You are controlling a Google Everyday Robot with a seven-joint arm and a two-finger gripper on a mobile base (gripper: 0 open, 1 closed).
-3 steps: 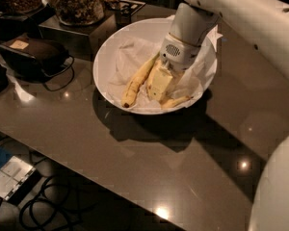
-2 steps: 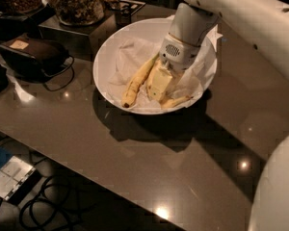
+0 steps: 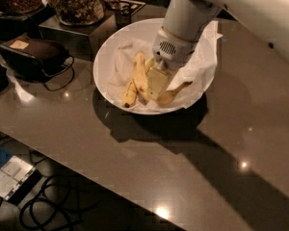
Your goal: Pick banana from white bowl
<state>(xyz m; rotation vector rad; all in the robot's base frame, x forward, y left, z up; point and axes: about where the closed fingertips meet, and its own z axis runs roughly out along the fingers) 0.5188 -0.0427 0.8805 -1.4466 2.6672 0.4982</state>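
Gripper (image 3: 155, 86) lowered into white bowl (image 3: 102, 66) near far edge of desk (image 3: 207, 167), its grip impossible to tell, banana (image 3: 170, 96) touching it on crumpled paper (image 3: 195, 64), slimmer banana (image 3: 135, 81) alongside.

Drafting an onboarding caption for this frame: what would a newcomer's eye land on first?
The big white arm at the top right stands out first, with its tool down inside the white bowl on the dark table. In the bowl, on crumpled paper, lie two bananas: the curved banana right against the tool, and a slimmer banana toward the picture's left.
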